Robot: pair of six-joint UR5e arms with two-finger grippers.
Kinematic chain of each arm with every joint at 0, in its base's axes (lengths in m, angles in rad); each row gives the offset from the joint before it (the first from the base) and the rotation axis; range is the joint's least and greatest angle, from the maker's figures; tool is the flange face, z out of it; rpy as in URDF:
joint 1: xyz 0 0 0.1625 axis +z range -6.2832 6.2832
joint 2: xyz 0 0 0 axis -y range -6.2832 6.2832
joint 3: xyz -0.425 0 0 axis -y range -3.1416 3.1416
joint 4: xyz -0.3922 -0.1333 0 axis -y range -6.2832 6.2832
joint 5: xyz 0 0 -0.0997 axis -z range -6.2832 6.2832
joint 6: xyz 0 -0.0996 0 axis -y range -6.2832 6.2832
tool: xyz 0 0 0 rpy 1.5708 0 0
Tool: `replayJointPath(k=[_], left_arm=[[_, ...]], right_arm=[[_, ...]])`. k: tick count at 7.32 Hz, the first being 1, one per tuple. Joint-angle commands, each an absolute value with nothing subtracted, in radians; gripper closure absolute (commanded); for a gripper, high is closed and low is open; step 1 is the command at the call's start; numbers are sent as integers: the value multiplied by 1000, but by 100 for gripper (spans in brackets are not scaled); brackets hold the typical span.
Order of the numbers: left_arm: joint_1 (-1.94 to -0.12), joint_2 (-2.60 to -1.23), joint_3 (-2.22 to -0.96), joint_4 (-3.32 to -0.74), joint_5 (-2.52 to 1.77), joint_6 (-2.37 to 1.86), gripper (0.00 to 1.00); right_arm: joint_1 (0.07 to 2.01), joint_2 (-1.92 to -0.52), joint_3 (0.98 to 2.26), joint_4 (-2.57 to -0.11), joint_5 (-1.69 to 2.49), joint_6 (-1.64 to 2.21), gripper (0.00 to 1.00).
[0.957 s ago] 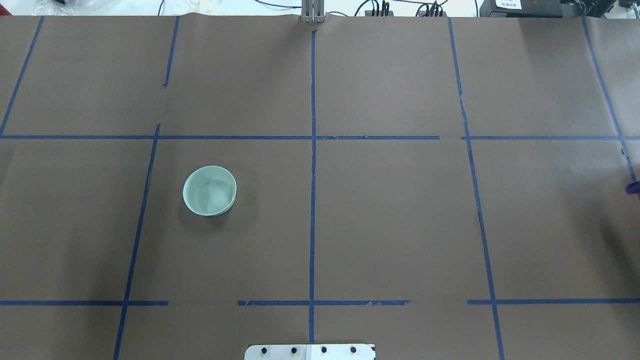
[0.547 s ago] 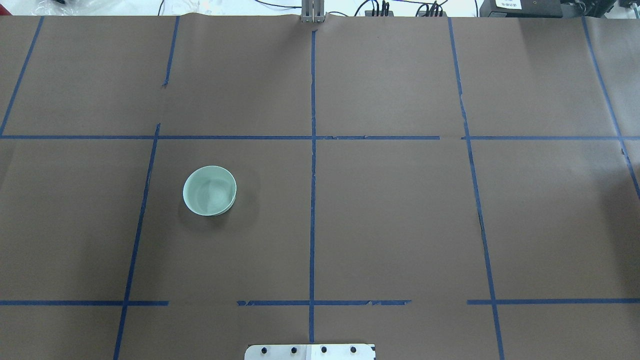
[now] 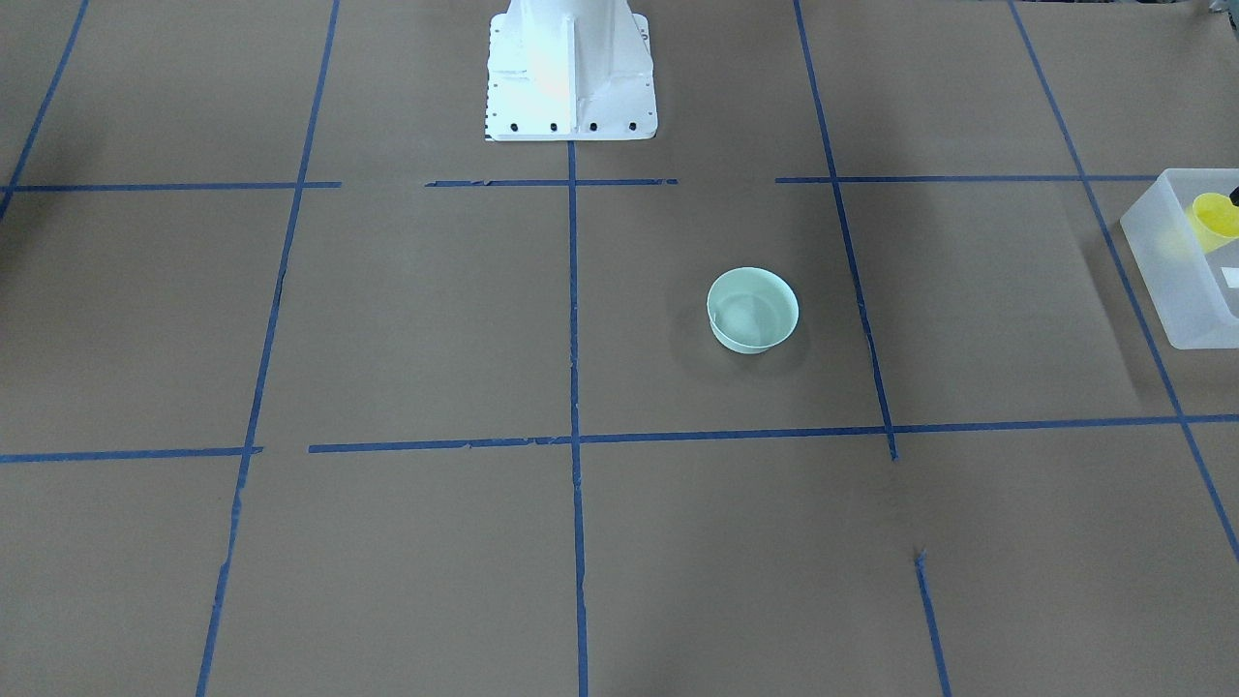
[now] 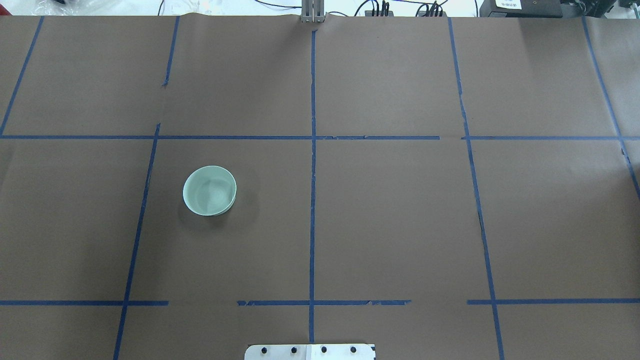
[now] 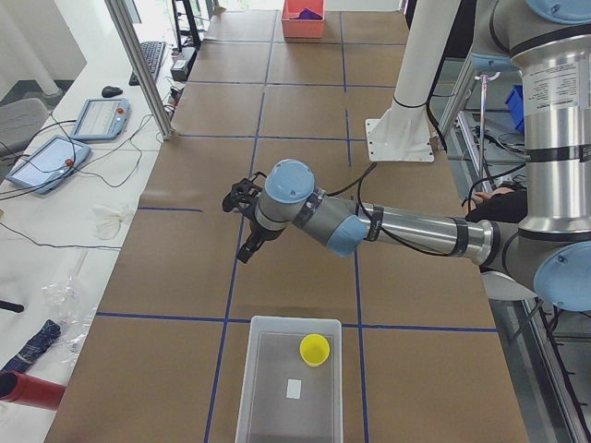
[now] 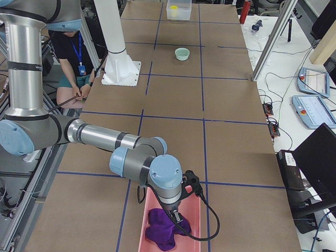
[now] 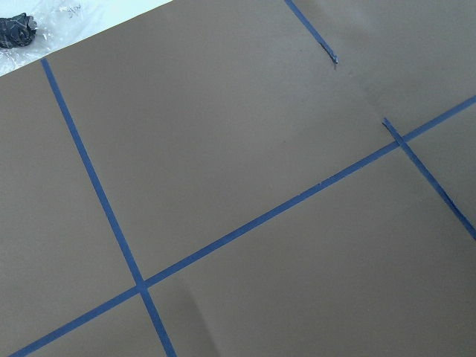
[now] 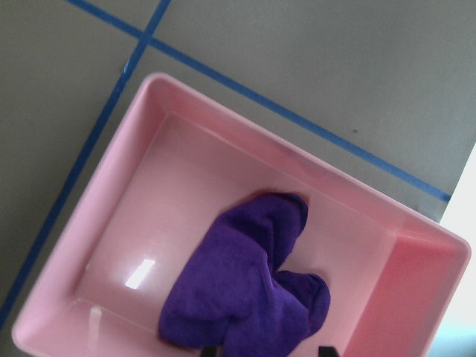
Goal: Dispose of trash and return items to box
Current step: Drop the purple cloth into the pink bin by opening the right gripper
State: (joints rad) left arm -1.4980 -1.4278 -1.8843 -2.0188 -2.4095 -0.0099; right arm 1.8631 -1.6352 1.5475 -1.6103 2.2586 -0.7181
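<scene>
The mint-green bowl (image 4: 209, 190) stands upright and alone on the brown table, also in the front view (image 3: 753, 310). The yellow cup (image 5: 314, 349) lies inside the frosted box (image 5: 277, 406) at the table's left end; both show in the front view, cup (image 3: 1210, 221) and box (image 3: 1176, 281). My right gripper (image 8: 268, 348) hangs over a pink bin (image 8: 186, 149) with its fingertips apart above a purple cloth (image 8: 245, 290) lying in the bin. My left gripper (image 5: 247, 251) hovers over bare table between bowl and box; I cannot tell whether it is open.
The robot's white pedestal (image 3: 569, 68) stands at the table's near middle edge. A person (image 6: 73, 58) sits beside the table behind the robot. Blue tape lines divide the brown paper cover. Tablets and cables lie beyond the far edge.
A purple shape at the overhead view's right edge one second ago has gone out of that view. The bowl has not moved.
</scene>
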Motion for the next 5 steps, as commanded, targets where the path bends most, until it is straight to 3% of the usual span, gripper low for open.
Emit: replayJointPath(k=[1, 5], left_arm=[[-1369, -1456, -1998, -2020, -2353, -345, 0], [-977, -1532, -2072, -2091, -2042, -927, 0]], right_arm=[[1763, -1631, 1578, -1515, 2330, -428, 0], [1733, -1684, 1578, -1352, 2356, -359, 0]])
